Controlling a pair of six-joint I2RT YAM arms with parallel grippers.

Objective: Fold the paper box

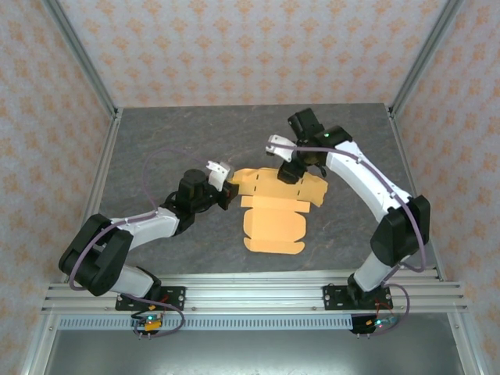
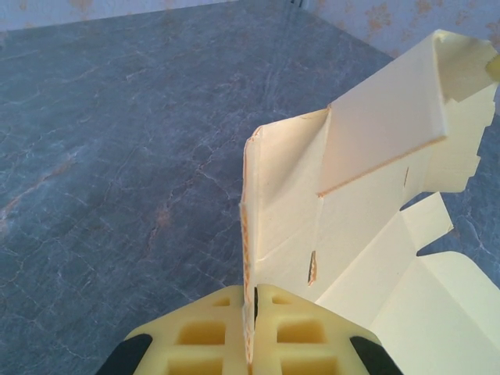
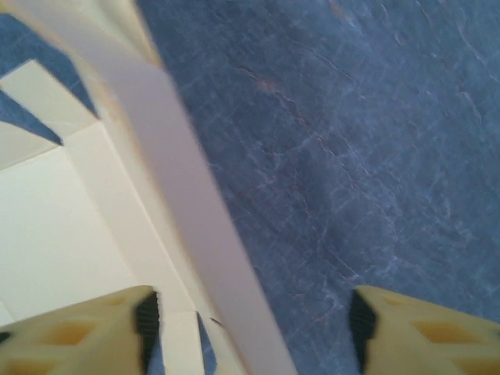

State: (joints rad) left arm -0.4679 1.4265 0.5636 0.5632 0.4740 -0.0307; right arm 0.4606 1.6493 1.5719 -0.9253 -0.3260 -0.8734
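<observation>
The paper box (image 1: 273, 219) is a light orange-tan die-cut sheet lying mid-table, partly folded, with its far panels raised. My left gripper (image 1: 229, 191) is shut on the sheet's left edge; in the left wrist view the cardboard edge (image 2: 248, 258) stands upright, pinched between the yellow fingers (image 2: 297, 332). My right gripper (image 1: 291, 173) is over the far raised part, open. In the right wrist view a raised flap (image 3: 187, 203) runs up between the wide-apart fingertips (image 3: 375, 324), nearer the left one.
The grey stone-patterned table (image 1: 156, 148) is walled by an aluminium frame (image 1: 86, 62) and patterned panels. A metal rail (image 1: 250, 293) runs along the near edge by the arm bases.
</observation>
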